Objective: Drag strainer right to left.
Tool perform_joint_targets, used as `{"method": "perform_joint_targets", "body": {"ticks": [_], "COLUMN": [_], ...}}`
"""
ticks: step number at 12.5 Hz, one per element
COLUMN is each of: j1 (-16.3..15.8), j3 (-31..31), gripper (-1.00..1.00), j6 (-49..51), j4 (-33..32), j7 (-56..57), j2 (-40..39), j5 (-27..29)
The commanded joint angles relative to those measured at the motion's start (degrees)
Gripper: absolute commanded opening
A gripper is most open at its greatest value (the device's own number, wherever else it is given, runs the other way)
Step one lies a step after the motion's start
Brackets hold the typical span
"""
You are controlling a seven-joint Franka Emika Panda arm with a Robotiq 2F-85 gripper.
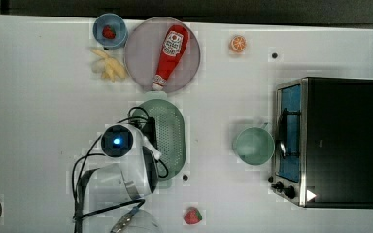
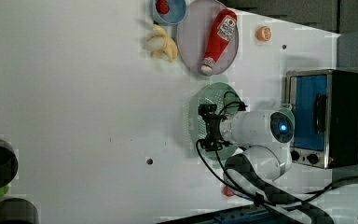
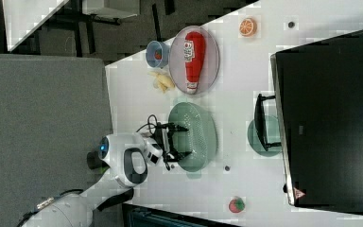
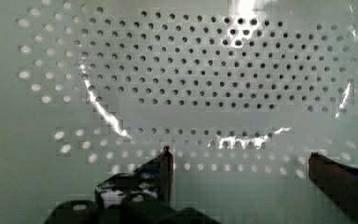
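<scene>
The strainer (image 1: pixel 172 131) is a pale mint-green oval colander with many small holes, lying near the middle of the white table. My arm covers the top view's left part of it. My gripper (image 3: pixel 184 141) hangs open over the strainer's (image 3: pixel 201 137) bowl, on the side nearest my arm. In the left view the gripper (image 2: pixel 205 127) stands over the strainer's (image 2: pixel 216 95) left half. From the wrist, the perforated bowl (image 4: pixel 205 70) lies close behind the gripper (image 4: pixel 240 161). Both black fingertips (image 4: pixel 165 163) are spread wide, with nothing between them.
A round mint-green cup (image 1: pixel 253 145) stands between the strainer and a toaster oven (image 1: pixel 340 141) on the top view's right. Behind the strainer are a plate (image 1: pixel 141 48) bearing a ketchup bottle (image 1: pixel 171 53), a blue bowl (image 1: pixel 97 29), a banana (image 1: pixel 108 67) and an orange (image 1: pixel 238 43). A strawberry (image 1: pixel 192 215) lies in front.
</scene>
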State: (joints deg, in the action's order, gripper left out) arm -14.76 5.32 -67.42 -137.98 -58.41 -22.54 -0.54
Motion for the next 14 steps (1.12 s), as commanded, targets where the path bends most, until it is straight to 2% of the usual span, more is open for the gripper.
{"method": "perform_joint_targets", "body": {"ticks": [1, 4, 9, 14], "j1": [-3.8, -6.2, -10.4, -14.7], "j3": [-0.4, -0.3, 0.0, 0.1], "gripper": [1.00, 1.00, 1.00, 1.00], "j6": [0.1, 0.9, 7.4, 8.5], "j4": [2.9, 6.5, 14.0, 20.6], "j7": [-8.0, -9.4, -9.5, -12.3], "j2": [-1.3, -3.9, -7.0, -10.8], "j5": [-0.8, -0.4, 3.7, 6.2]}}
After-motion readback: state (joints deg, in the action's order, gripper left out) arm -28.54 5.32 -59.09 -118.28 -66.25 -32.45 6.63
